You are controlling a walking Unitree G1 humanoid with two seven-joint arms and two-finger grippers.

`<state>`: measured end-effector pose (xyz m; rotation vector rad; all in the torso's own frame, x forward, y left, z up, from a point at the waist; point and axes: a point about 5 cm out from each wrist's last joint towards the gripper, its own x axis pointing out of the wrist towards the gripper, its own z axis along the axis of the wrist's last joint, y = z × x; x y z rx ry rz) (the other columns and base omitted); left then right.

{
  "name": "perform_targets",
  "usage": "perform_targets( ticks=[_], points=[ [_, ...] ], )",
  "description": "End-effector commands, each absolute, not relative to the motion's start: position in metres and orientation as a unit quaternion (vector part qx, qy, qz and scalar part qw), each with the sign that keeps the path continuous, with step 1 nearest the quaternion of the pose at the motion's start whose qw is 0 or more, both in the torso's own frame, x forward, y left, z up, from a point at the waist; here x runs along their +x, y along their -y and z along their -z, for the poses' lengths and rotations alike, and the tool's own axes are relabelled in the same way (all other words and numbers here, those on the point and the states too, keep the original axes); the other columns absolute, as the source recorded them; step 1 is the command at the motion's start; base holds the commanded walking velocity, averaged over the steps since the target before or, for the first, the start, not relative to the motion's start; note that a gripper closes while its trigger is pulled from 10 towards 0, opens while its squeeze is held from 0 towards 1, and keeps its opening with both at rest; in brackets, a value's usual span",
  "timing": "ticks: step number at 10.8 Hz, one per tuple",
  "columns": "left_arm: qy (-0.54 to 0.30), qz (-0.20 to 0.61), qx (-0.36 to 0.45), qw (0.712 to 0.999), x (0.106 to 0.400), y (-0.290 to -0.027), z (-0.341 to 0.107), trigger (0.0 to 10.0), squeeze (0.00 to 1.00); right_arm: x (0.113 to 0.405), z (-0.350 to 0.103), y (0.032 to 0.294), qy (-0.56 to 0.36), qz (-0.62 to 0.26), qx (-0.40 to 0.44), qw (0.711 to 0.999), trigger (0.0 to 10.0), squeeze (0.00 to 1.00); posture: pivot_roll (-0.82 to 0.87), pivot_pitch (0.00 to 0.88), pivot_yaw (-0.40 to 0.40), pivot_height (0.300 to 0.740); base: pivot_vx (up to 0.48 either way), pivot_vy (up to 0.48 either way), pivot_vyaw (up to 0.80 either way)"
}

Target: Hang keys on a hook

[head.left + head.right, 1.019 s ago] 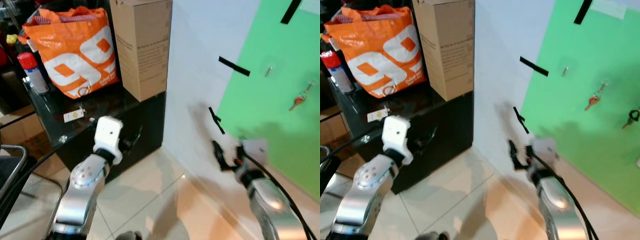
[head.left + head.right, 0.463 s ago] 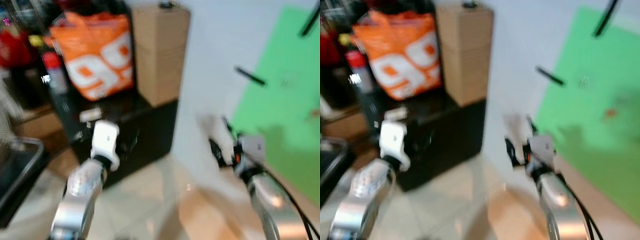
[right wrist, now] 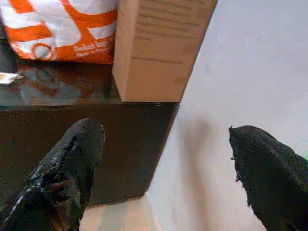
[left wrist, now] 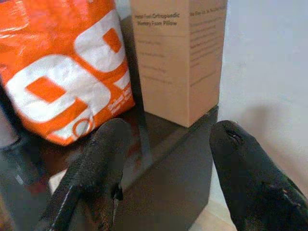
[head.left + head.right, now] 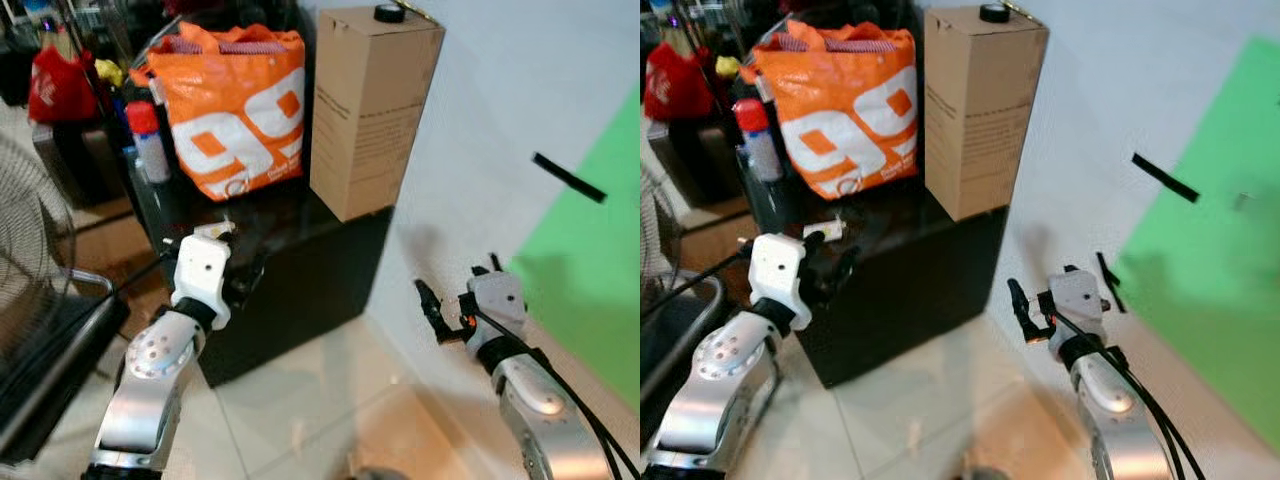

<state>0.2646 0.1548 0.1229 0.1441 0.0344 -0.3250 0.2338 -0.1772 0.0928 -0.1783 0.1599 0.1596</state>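
Observation:
A green board hangs on the white wall at the right, with a strip of black tape at its edge and a small grey peg on it. My left gripper is open and empty, held in front of a black cabinet. My right gripper is also open and empty, low beside the wall and left of the green board. In the left eye view the left gripper sits by the cabinet's front edge and the right gripper near the wall's base.
On the cabinet stand an orange shopping bag, a tall cardboard box, a red-capped spray can and a small white tag. A fan grille and a red bag are at the left. Pale floor tiles lie below.
The camera has swung left after a blurred moment, so the green board has slid to the right edge and the keys hanging on it have left the picture. Both arms have moved too.

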Motion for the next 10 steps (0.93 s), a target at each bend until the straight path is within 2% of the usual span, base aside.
perform_targets(
  ticks=[1,7,10],
  points=[
    [-0.015,0.168,0.075,0.983,0.2656,-0.1514,-0.1235,10.0,0.00,0.2347,-0.0935,0.1813,-0.083,-0.067,-0.095,0.990,10.0,1.00,-0.10,0.000,0.001,0.740,0.352,0.000,0.00],
    [-0.019,0.171,0.082,0.982,0.2648,-0.1528,-0.1215,10.0,0.00,0.2317,-0.0870,0.1834,-0.099,-0.030,-0.058,0.993,10.0,1.00,-0.10,0.000,-0.003,0.740,0.351,0.000,0.00],
    [-0.022,0.173,0.083,0.981,0.2659,-0.1521,-0.1201,10.0,0.00,0.2314,-0.0865,0.1877,-0.096,-0.023,-0.081,0.992,10.0,1.00,-0.11,0.000,0.003,0.740,0.349,0.000,0.00]
  ],
)
